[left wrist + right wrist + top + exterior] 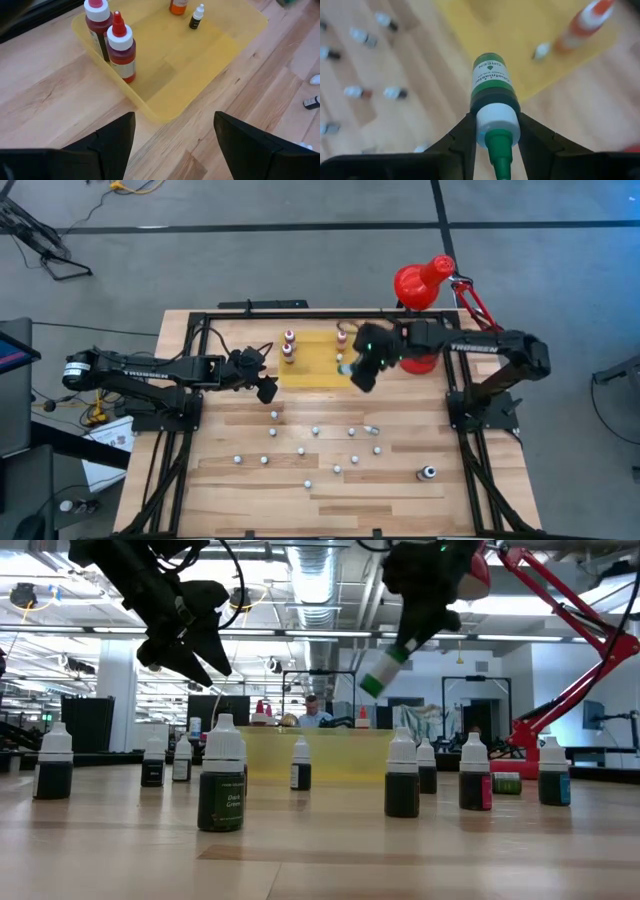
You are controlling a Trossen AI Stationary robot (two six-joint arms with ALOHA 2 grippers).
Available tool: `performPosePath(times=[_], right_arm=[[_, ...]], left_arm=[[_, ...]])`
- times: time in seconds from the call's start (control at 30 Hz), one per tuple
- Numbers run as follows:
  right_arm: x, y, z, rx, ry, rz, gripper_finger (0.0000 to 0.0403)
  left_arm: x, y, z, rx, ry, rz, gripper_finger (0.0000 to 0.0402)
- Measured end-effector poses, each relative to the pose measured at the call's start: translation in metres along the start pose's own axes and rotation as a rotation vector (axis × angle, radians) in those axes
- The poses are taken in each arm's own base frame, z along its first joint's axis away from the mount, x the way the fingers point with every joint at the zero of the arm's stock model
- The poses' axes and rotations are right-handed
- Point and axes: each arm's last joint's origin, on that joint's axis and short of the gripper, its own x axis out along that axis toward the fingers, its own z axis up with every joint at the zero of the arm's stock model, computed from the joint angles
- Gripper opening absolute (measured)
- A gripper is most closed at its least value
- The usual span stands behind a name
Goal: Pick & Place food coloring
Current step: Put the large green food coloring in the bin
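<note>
Carrying the green food coloring bottle (pixel 493 90) tilted above the yellow tray (pixel 318 358), the right gripper (pixel 495 145) pinches only its neck in narrow jaws, so it could slip and topple the bottles below.

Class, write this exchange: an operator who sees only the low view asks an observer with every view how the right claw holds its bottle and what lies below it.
Operator: How is that bottle gripped?
Observer: The right claw pinches the green bottle at its white collar, nozzle toward the wrist.
Operator: What's beneath it?
Observer: From above, it hangs over the edge of the yellow tray.
</note>
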Motion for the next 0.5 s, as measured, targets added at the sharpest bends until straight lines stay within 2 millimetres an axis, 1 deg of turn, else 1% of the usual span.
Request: performPosePath(times=[0.1,0.2,0.23,0.3,0.4,0.5], right_arm=[[0.001,-0.015,0.010,-0.004,-0.049,0.010,0.0107],[0.011,-0.025,0.020,0.005,-0.071,0.021,0.0107],[0.014,-0.028,0.022,0.002,-0.050,0.017,0.0107],[0.024,-0.030,0.033,-0.022,-0.041,0.018,0.0108],[0.040,-0.031,0.046,-0.081,0.060,-0.005,0.0111],[0.048,-0.032,0.063,-0.136,0.117,-0.049,0.0111]], left_arm=[[0.000,0.000,0.000,0.001,0.001,0.000,0.0263],[0.000,0.000,0.000,0.001,0.001,0.000,0.0263],[0.000,0.000,0.000,0.002,0.001,-0.001,0.0263],[0.000,0.000,0.000,0.003,0.002,0.002,0.0263],[0.000,0.000,0.000,0.008,0.002,0.005,0.0263],[0.000,0.000,-0.002,0.016,0.012,0.009,0.0263]])
